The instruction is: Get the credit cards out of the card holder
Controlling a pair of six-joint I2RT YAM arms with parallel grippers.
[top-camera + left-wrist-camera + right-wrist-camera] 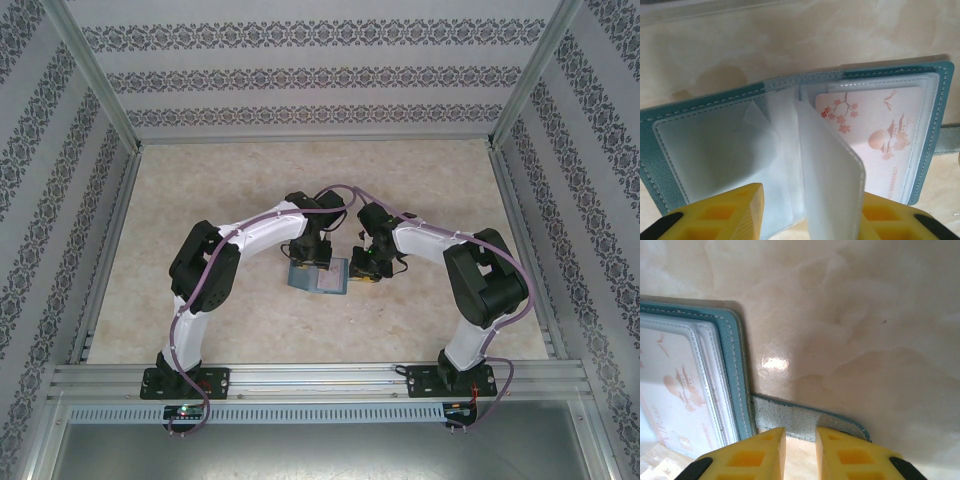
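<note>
Left gripper (811, 196) nearest: jaws apart, with a loose clear sleeve leaf (832, 180) standing upright between the yellow fingers, not pinched. Right gripper (800, 432): fingers nearly together with a slim gap, tips right over the strap tab (800, 419). Can't tell whether pressing it or just above it.

Card holder (700, 102) lying open like a book on the beige table (790, 40), between both arms. One credit card (875, 130) in the right half's pocket, pale with pink blossom and pagoda print, fully seated. No other cards made out.

Step in hand, by my read: clear that leaf, then get at the card.
- Lay the leaf over onto the left half first, else it blocks the reach.
- Pin the strap tab flat with the right, so the soft holder can't slide or lift.
- Pocket mouth probably on the spine side, so catch the card edge there.
- Pull flat along the pocket, not upward.
- Expect slip: thin card, slick plastic.
</note>
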